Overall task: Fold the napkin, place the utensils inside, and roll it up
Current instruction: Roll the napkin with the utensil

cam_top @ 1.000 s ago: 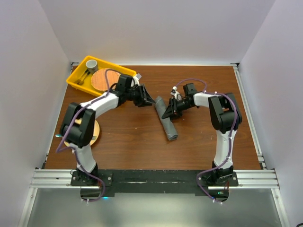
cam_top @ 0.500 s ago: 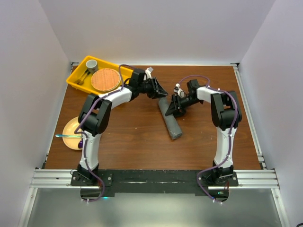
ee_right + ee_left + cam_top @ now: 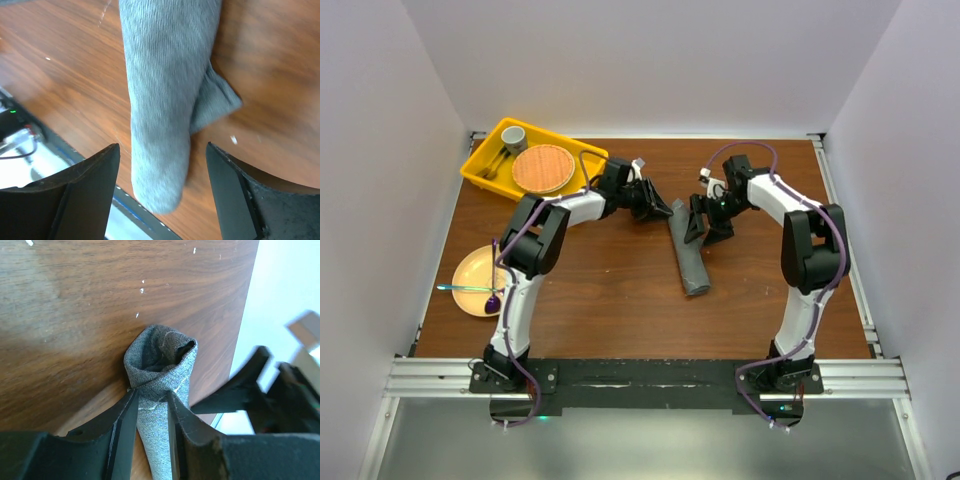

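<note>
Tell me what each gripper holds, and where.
The left gripper pinches the rolled napkin just behind its open far end; the right gripper stands open astride the roll, holding nothing.

I read the napkin (image 3: 159,375) as matt grey woven cloth, coarse and slightly fuzzy, with a pale stitched thread. Under it, the table (image 3: 610,290) is dark brown wood grain, smooth with a soft sheen and a few pale flecks. Against the napkin, the fingers (image 3: 122,435) of the left gripper (image 3: 152,394) look like black matt plastic, faintly grainy. Far left of the napkin, the yellow tray (image 3: 470,172) looks like glossy plastic, and the disc (image 3: 543,168) in it looks rough and wood-coloured.
</note>
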{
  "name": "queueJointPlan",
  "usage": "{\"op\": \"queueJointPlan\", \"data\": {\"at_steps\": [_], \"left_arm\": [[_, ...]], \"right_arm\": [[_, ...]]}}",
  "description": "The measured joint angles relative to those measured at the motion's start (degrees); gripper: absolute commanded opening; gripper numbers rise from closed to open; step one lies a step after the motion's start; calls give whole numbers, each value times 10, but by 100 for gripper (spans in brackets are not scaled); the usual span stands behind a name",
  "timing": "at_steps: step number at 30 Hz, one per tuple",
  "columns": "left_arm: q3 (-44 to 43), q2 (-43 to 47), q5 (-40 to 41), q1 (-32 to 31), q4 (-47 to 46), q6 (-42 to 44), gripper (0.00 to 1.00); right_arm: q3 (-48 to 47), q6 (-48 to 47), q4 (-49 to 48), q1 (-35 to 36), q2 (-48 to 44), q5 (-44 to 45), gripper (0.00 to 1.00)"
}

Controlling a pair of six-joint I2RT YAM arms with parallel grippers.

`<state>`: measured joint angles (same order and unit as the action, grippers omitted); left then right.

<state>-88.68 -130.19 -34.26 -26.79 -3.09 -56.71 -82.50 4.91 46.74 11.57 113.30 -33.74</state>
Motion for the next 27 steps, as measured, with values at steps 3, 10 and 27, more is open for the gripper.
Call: {"op": "queueJointPlan", "data": {"at_steps": [3, 10, 27], "left_arm": [[-5, -1, 0, -2, 3, 2, 34], [-27, 4, 20, -7, 37, 18, 34], [-108, -34, 12, -38, 57, 11, 36]], "right_arm": [[6, -9, 14, 0, -31, 33, 73], [89, 9, 8, 25, -98, 82, 61], [210, 94, -42, 57, -155, 226, 66]]}}
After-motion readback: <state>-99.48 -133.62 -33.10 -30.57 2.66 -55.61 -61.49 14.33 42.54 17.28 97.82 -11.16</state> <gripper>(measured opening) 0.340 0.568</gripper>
